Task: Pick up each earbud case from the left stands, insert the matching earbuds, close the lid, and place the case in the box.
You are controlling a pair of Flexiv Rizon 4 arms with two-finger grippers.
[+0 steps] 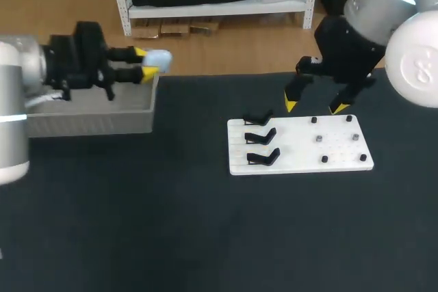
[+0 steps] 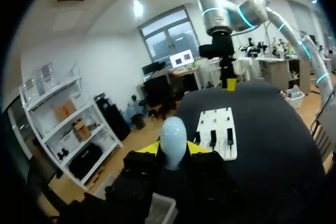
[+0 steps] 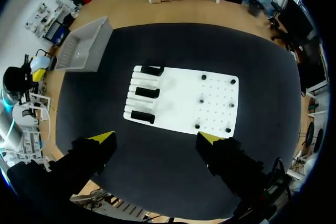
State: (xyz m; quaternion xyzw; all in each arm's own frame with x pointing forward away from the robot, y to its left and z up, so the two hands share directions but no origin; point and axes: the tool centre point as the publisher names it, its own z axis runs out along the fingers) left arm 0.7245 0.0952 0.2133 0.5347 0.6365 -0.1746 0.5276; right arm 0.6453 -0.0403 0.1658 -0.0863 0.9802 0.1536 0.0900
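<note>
Head view: earbud case (image 1: 159, 60) poised at the grey box (image 1: 96, 115) corner.
Left gripper (image 1: 146, 64) clamps it, likely for release; right gripper (image 1: 315, 107) hangs wide open.

The left pincer (image 2: 173, 149) grips a pale blue earbud case (image 2: 173, 141) between its yellow tips, well to the left of the white board (image 2: 220, 119) on the dark worktop (image 2: 283, 145). The right pincer (image 2: 230, 82) hangs beyond that board's far end.

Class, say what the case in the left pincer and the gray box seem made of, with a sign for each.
Case: likely smooth, glossy pale-blue plastic; it shows a soft sheen. Box: probably matte gray plastic; thin, even walls, no shine.
</note>
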